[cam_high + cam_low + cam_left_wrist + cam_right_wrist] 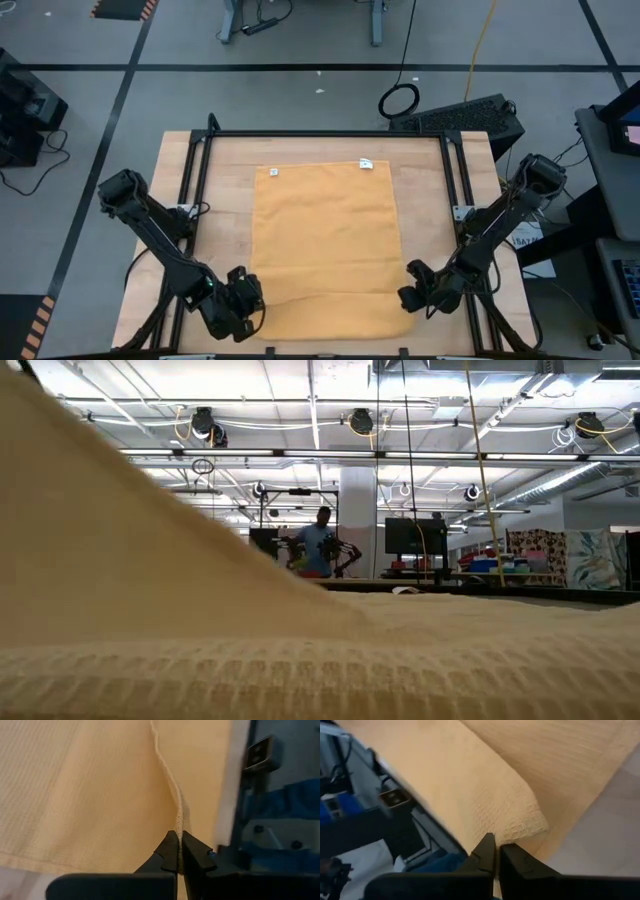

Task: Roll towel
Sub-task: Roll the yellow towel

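Towel [325,240] edge in both grippers' jaws

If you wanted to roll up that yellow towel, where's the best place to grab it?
Probably the two near corners, approached from the sides: its thin near hem pinches easily. The left gripper and right gripper are shut on those corners.

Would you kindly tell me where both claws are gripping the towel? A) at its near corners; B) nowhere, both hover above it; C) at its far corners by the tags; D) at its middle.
A: the left claw and right claw are shut on the towel's near corners.
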Tool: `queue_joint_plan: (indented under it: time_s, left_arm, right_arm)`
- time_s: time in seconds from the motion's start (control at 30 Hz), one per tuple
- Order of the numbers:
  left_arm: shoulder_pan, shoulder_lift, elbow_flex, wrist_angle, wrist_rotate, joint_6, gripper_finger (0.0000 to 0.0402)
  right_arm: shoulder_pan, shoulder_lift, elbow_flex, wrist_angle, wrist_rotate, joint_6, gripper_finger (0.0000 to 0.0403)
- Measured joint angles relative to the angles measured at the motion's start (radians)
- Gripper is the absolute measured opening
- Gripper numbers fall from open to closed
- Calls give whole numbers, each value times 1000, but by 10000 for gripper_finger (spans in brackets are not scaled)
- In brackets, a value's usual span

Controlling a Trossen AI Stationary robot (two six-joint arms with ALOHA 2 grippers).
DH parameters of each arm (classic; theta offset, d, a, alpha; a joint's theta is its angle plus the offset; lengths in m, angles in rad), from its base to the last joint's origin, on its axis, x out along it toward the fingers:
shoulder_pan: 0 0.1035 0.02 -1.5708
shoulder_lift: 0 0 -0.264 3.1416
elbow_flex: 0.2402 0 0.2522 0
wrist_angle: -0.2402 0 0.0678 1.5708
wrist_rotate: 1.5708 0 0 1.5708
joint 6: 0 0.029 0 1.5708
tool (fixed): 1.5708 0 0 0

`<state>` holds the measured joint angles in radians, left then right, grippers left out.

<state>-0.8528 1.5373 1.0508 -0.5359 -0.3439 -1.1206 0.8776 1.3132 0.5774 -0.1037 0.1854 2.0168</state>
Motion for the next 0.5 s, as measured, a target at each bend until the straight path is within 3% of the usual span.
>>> queue_joint_plan:
  time_s: [0.23, 0.5]
  left_arm:
    - [6, -73, 42, -12, -26, -1, 8]
    - [58, -169, 74, -52, -124, -42, 8]
  right_arm:
    - [0, -94, 0, -3, 94, -137, 1]
    - [-41, -236, 0, -47, 130, -466, 1]
